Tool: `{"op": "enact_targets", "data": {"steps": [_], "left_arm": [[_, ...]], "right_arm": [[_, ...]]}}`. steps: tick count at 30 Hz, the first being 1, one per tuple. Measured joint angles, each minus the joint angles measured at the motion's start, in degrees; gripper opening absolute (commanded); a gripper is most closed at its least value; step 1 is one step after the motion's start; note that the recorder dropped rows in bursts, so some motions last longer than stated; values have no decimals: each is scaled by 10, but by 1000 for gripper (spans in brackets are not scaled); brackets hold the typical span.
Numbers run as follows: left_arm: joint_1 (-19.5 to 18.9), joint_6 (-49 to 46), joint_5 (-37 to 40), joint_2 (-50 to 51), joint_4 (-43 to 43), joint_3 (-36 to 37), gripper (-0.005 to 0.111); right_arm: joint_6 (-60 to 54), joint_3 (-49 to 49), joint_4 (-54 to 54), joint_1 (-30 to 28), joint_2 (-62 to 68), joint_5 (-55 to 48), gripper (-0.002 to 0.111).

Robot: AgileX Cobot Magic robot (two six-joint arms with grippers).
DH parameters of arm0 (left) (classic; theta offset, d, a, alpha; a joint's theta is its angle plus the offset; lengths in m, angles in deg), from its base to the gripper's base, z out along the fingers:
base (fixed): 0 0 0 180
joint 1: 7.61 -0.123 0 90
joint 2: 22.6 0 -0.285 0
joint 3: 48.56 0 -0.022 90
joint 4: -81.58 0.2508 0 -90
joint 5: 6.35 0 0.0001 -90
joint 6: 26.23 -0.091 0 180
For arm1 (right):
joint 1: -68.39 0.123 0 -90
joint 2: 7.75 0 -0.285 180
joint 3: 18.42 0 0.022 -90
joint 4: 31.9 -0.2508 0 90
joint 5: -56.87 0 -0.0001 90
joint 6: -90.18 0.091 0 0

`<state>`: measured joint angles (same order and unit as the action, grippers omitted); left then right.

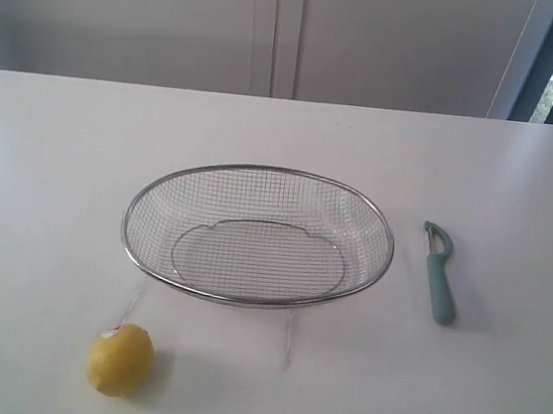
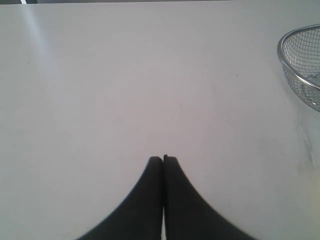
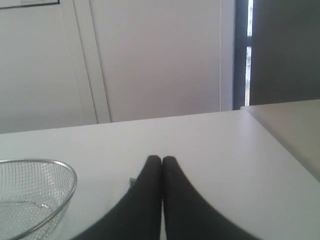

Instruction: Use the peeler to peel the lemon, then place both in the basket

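Lemon (image 1: 120, 359) sits on the white table (image 1: 52, 161) at the near left, in front of the basket (image 1: 246, 302) and apart from it. Its sticker (image 1: 115, 330) is a white-and-red fleck too small to read. The peeler (image 1: 439, 276) lies flat to the basket's right, clear of the rim, head pointing toward the far side. Both wrist views cut the basket off, showing only one curved end of mesh. The left gripper (image 2: 163, 159) holds its black fingers pressed together above bare tabletop, and the right gripper (image 3: 161, 159) has its fingers together too. A grey sliver beside the right fingers may be the peeler's head, mostly hidden. Bare table spreads wide around all three things, and its right edge runs well to the right of the right gripper.
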<state>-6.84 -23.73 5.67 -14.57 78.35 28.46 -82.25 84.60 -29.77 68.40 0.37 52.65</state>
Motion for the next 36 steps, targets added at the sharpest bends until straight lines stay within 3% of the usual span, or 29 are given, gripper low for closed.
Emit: {"op": "enact_targets", "data": {"steps": [14,24,36], "left_arm": [[0,0,0,0,0,0,0],[0,0,0,0,0,0,0],[0,0,0,0,0,0,0]], "right_arm": [[1,0,0,0,0,147,0],[2,0,-8,0,-1,331,0],[1,0,-166,0,-1,413,0]]}}
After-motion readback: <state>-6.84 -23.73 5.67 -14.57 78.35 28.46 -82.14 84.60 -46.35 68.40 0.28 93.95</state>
